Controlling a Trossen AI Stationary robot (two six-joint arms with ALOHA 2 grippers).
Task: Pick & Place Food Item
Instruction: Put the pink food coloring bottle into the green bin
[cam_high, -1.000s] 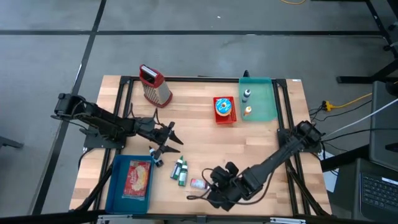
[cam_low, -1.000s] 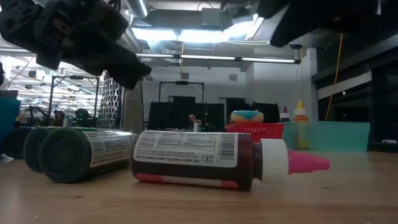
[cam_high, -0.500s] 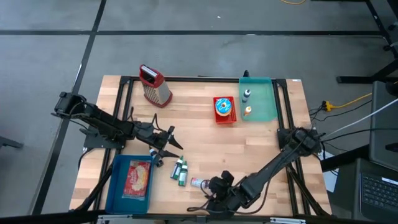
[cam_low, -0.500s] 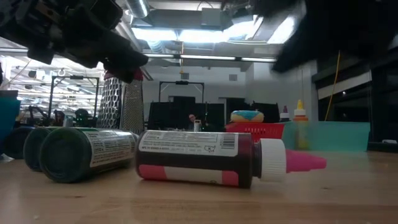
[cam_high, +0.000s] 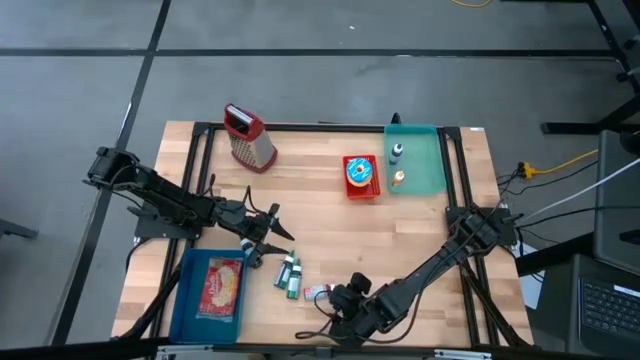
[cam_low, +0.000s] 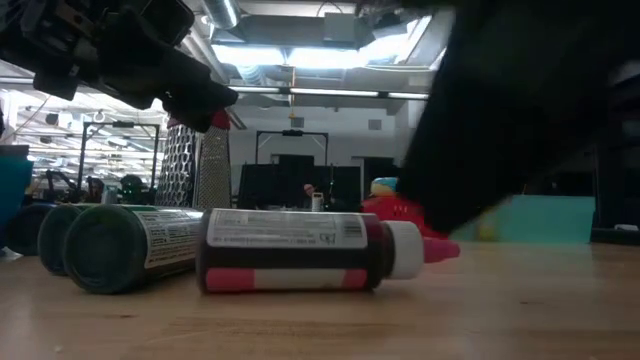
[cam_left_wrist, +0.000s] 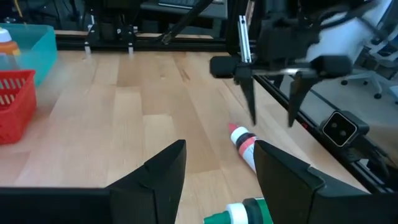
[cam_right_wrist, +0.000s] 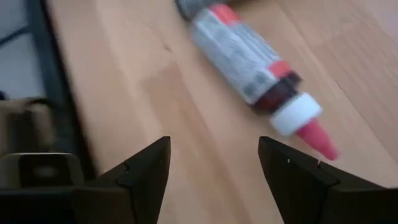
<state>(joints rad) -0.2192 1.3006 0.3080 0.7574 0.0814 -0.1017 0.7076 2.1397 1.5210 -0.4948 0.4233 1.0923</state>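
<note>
A small red bottle with a white cap and a pink nozzle lies on its side near the table's front edge, also seen in the low view and the right wrist view. My right gripper is open and slants down just beside the bottle's nozzle end; the left wrist view shows its two fingers pointing down over the nozzle. In its own view the bottle lies ahead of the fingers, not between them. My left gripper hovers open above the table's left half, holding nothing. My right gripper stands at the red bottle's nozzle end, coming from above at a slant. Whether a finger touches the nozzle I cannot tell. The bottle lies flat on the table.
Two green bottles lie just left of the red one. A blue tray with a food packet sits at the near left. A red basket with a doughnut, a teal tray with small bottles and a grater stand farther back.
My right gripper has come down toward the table beside the red bottle's nozzle. The bottle has turned a little on the table, its nozzle end swinging away while its base stays near the green bottles. My left gripper has drifted slightly toward the near edge.
</note>
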